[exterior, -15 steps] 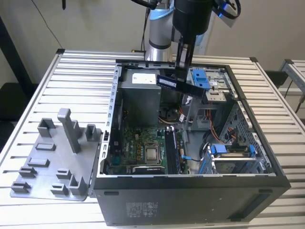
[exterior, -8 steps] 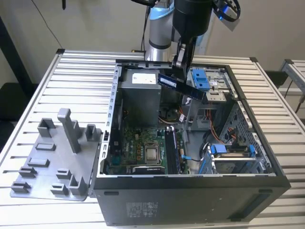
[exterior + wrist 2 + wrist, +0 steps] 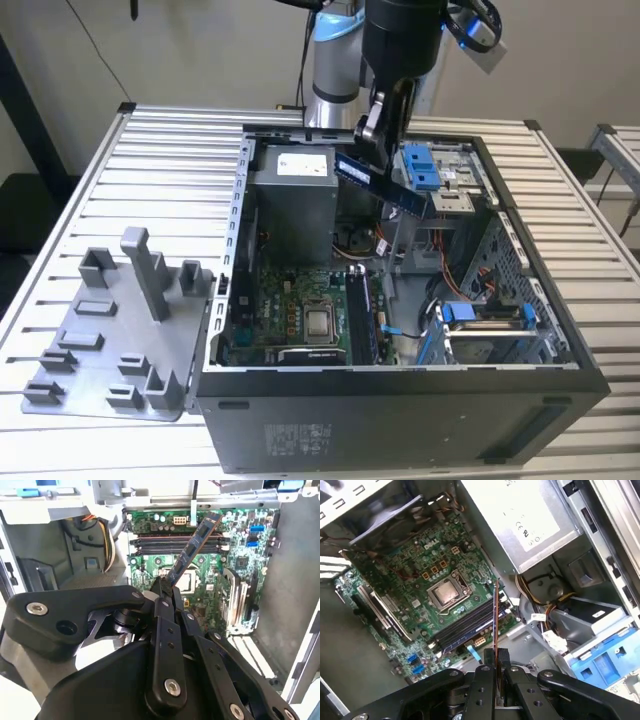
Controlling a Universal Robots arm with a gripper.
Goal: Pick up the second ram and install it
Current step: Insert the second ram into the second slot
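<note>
The second ram point(image 3: 388, 188) is a dark narrow stick with a row of chips, held tilted in the air above the open computer case point(image 3: 400, 385). My gripper point(image 3: 374, 132) is shut on the middle of it. In the second wrist view the ram point(image 3: 196, 542) sticks out from my gripper point(image 3: 166, 587) over the motherboard's long memory slots point(image 3: 150, 543). In the first wrist view the ram point(image 3: 496, 612) shows edge-on, rising from my gripper point(image 3: 498, 661) above the slots point(image 3: 467, 626). The stick is well clear of the board.
A grey plastic fixture point(image 3: 120, 330) with upright posts lies on the slatted table at the exterior view's left. Inside the case are the power supply point(image 3: 290, 190), the processor socket point(image 3: 320, 322), blue drive brackets point(image 3: 420, 165) and loose cables point(image 3: 545, 622).
</note>
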